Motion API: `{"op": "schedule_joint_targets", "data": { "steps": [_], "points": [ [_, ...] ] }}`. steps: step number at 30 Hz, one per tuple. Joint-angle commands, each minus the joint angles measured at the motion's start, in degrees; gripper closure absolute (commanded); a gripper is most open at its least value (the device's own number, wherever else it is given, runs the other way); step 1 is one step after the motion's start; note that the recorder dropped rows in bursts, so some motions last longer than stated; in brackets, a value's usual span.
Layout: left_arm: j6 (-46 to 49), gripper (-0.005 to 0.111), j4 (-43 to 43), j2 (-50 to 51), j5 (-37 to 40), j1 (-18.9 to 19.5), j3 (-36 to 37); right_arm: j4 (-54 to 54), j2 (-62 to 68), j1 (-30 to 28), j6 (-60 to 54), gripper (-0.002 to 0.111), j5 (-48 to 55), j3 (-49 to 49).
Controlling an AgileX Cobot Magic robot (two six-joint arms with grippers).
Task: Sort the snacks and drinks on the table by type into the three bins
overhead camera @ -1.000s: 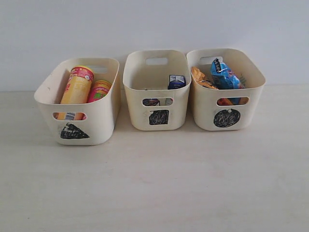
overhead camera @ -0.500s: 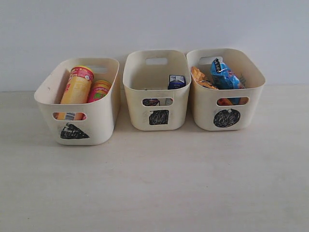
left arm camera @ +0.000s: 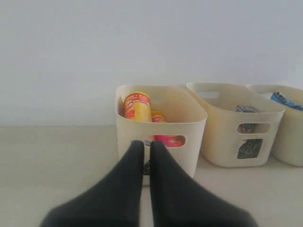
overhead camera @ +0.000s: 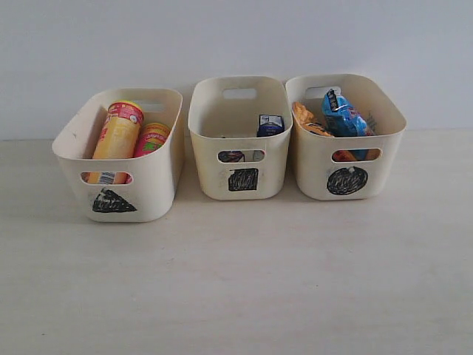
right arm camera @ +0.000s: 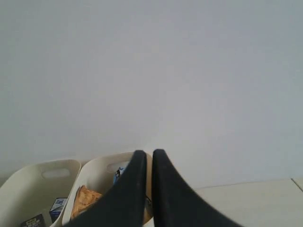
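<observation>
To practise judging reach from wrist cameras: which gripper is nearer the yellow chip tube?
Left. The left gripper faces the triangle bin holding the yellow tube; the right gripper faces the circle bin at the row's other end.

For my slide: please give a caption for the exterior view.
Triangle bin holds chip tubes, square bin drink cartons, circle bin snack bags.

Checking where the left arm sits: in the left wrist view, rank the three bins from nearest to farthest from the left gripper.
1. Triangle bin, holding the chip tubes, directly ahead of the shut left gripper.
2. Square bin, middle of the row.
3. Circle bin, far end of the row.
</observation>
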Motion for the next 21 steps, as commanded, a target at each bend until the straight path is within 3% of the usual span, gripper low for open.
{"op": "schedule_joint_targets", "data": {
  "steps": [1,5,10,13,21],
  "points": [
    [2.99,0.102,-4.11,-0.13,0.12,5.86,1.52,0.01,-0.15,-0.32,-0.05,0.107,-0.49,0.09],
    [3.37,0.102,-3.93,-0.13,4.57,10.43,1.52,0.01,-0.15,-0.32,-0.05,0.107,-0.49,0.09],
    [4.46,0.102,-2.51,-0.13,7.77,13.15,1.52,0.01,-0.15,-0.32,-0.05,0.107,-0.49,0.09],
    [4.72,0.102,-2.00,-0.13,11.43,13.28,1.52,0.01,-0.15,-0.32,-0.05,0.107,-0.49,0.09],
    [4.87,0.102,-2.00,-0.13,11.30,13.28,1.52,0.01,-0.15,-0.32,-0.05,0.107,-0.49,0.09]
  ]
}}
